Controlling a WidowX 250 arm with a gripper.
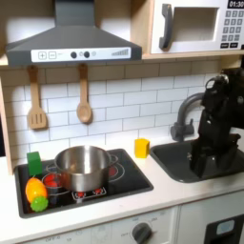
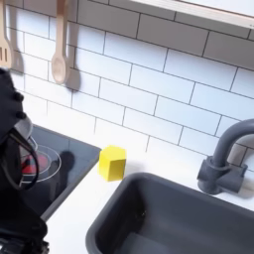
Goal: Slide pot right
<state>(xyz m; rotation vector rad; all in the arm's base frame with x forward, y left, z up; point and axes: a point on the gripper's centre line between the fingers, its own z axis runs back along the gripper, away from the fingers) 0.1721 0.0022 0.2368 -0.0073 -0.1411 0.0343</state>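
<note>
Black stovetop holds the pot; gripper well apart, state unclear.

pot on stove, sink beside

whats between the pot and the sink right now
In the first exterior view, the yellow block stands on the white counter between the pot and the sink; the rest is bare counter.

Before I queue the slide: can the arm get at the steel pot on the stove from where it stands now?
Probably yes. In the first exterior view the arm stands over the sink, to the right of the pot. Only the yellow block sits between them, back by the wall, so a path along the counter front looks free.
</note>
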